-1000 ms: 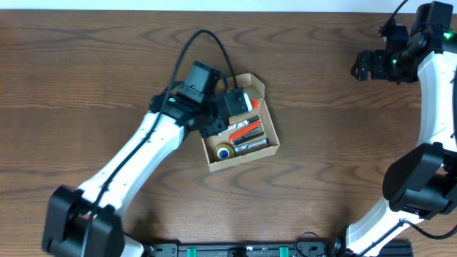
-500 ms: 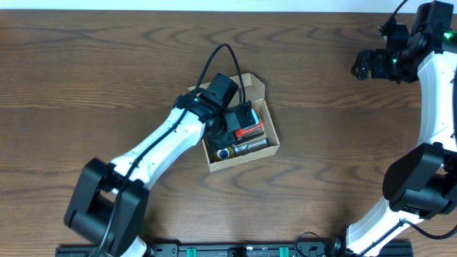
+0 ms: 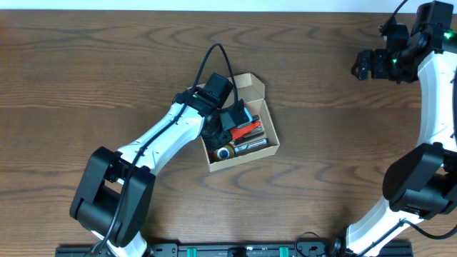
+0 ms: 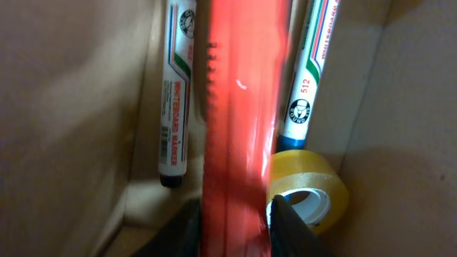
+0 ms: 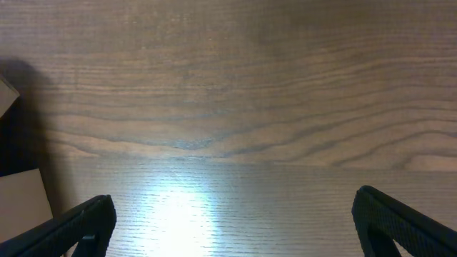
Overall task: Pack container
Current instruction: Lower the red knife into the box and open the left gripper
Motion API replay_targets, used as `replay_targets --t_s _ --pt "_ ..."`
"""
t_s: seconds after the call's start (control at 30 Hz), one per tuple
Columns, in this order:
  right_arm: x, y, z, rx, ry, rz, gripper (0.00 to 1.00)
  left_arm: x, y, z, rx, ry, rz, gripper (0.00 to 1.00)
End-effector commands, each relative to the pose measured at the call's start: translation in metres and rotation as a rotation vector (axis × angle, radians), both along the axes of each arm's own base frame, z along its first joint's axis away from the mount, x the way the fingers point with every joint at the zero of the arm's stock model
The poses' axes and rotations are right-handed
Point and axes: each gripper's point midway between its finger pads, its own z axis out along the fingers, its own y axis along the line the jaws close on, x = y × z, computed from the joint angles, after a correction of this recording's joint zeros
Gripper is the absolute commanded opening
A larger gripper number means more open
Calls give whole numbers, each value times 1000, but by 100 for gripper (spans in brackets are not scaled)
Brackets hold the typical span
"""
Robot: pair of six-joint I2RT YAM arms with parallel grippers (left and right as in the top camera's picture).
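Note:
The container (image 3: 255, 87) is a small tan cardboard box, lid flap open, at the table's middle. Inside lie two whiteboard markers (image 4: 175, 93) (image 4: 310, 71), a roll of yellow tape (image 4: 318, 178) and a long red cutter (image 4: 243, 107). My left gripper (image 4: 234, 230) is down inside the box with a black finger on each side of the cutter's near end. A thin gap shows at the right finger, so the jaws stand slightly open. My right gripper (image 5: 232, 218) hangs wide open over bare wood at the far right (image 3: 360, 66), holding nothing.
The box wall (image 4: 71, 121) rises close on the left of my left fingers and another wall (image 4: 414, 107) on the right. A black cable (image 3: 214, 53) loops above the left wrist. Brown wooden table (image 3: 86, 78) surrounds the box.
My left wrist moved down over the box's inside and lowered the red cutter among the markers. The right arm has not moved.

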Motion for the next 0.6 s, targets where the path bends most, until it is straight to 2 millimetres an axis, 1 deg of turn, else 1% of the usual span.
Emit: replay_targets --t_s 0.0,0.03,0.17,0.23,0.3,0.33,0.43,0.47,0.5,0.57 --pt "-1 -2 3 0 -7 3 99 5 0 4 -3 -1 30 40" --pt "-1 -2 3 0 -6 3 99 5 0 4 -3 -1 30 41" --pt "-2 -2 2 1 -3 3 99 5 0 4 -6 3 46 47" --pt "-2 -2 2 1 -1 3 99 6 -1 5 -10 8 73 54" --pt "-2 -2 2 1 -1 3 99 7 -2 9 -17 7 95 55" --pt "-2 -2 2 1 -1 3 99 8 -3 13 -25 6 105 56" --pt "-2 -2 2 1 -1 3 99 13 -6 32 -38 -10 118 66" --pt "-2 -2 2 1 -1 3 99 14 -6 39 -40 -13 118 68" --pt "-2 -2 2 2 -1 4 99 14 -6 47 -40 -13 118 71" --pt "-2 -1 2 4 0 4 99 14 -6 66 -41 -13 118 95"
